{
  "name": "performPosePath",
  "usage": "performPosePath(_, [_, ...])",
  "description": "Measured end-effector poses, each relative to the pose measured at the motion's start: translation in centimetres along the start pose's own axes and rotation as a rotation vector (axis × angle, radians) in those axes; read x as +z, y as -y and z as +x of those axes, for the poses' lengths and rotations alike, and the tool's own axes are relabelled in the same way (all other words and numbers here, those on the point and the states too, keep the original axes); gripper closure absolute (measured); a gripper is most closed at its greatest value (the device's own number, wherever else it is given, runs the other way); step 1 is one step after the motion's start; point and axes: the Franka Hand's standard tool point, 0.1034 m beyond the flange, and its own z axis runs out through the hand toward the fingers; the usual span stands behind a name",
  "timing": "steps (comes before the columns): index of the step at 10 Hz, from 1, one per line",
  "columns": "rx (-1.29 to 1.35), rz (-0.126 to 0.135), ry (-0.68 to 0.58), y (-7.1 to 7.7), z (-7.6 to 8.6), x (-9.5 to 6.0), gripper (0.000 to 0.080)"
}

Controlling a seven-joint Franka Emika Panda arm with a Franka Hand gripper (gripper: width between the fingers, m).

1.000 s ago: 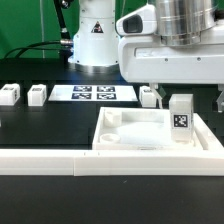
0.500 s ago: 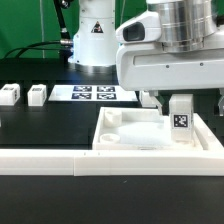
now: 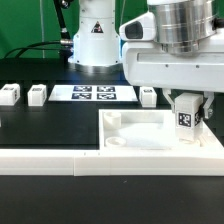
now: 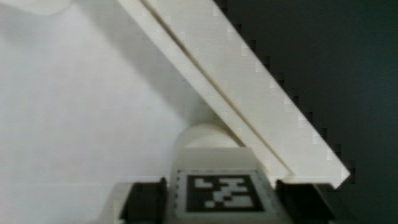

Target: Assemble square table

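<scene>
- 1 leg block [image 3: 183,118] was clamped upright by the gripper [image 3: 186,106], jaws closed on its sides.
- It was standing on the slab [image 3: 130,137], at the exterior view's right, apparently for seating at a corner.

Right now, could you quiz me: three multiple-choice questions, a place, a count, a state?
1. The held leg block: A on the square tabletop, exterior view's right; B on the floor; C out of view.
2. Count of loose leg blocks on the black table: A one; B three; C six.
3. The hand: A open; B shut on the leg block; C hidden.
1 A: it stands in the tabletop's corner. 2 B: two at the exterior view's left, one behind the tabletop. 3 B: fingers flank the tagged block.
</scene>
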Motion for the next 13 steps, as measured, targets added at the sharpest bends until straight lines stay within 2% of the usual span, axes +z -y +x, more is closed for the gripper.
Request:
performPosePath(3, [0.206, 0.004, 0.003, 0.1, -0.1, 0.1, 0.0511])
performPosePath(4, [0.411, 0.021, 0.004, 0.3, 0.0, 0.3, 0.0509])
performPosePath(5, [0.552, 0.027, 0.009, 0.5, -0.2, 0.4, 0.0509])
performPosePath(6, [0.723, 0.048, 0.008, 0.8, -0.4, 0.5, 0.0509])
performPosePath(7, [0.894, 0.108, 0.011, 1.1, -0.3, 0.7, 0.0509])
performPosePath(8, [0.953, 0.13, 0.023, 1.1, -0.1, 0.7, 0.0509])
performPosePath(10, [0.96, 0.128, 0.023, 1.2, -0.2, 0.7, 0.0503])
performPosePath(11, [0.929, 0.128, 0.02, 1.2, -0.2, 0.7, 0.0325])
performPosePath(12, [0.794, 0.129, 0.011, 1.2, -0.2, 0.6, 0.0211])
performPosePath(13, [0.59, 0.09, 0.003, 1.2, -0.6, 0.5, 0.0211])
